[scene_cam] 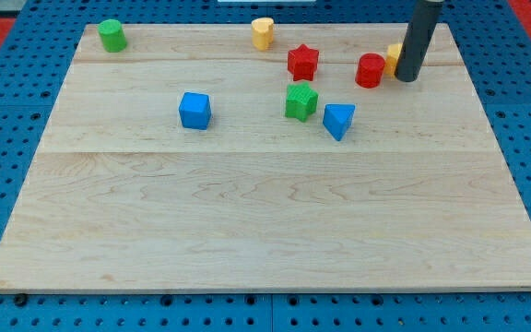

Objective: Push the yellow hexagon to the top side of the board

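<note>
Camera view showed my tip [407, 77] touching the mostly hidden yellow hexagon [393, 58] at far right beside the red cylinder [370, 71], holding nothing, mid-push; next I judged a short nudge toward the board's [247, 212] far edge.

Bright, even light falls from overhead, so the pale wooden surface [265, 231] shows no glare and the blocks cast only short, soft shadows. Focus is sharp across the whole view, with no visible edge distortion.

My tip [407, 78] touches the hexagon's [394, 57] right side.
</note>
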Controlling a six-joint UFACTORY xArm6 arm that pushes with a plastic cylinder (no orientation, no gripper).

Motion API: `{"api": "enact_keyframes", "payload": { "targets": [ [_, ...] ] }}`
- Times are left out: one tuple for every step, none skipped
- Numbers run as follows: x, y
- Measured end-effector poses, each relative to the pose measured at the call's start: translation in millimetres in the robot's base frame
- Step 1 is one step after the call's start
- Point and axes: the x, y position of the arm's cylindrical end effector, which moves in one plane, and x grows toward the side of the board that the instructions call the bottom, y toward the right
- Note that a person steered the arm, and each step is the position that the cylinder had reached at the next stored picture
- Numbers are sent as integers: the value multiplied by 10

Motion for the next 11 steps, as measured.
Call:
{"api": "enact_keyframes", "payload": {
  "targets": [
    [-177, 223],
    [-194, 291],
    [-138, 255],
    [-137, -1],
    [-137, -302],
    [-195, -414],
    [-374, -393],
    [-615, -283],
    [-811, -283],
    [-884, -371],
    [-1065, -634]
  ]
}}
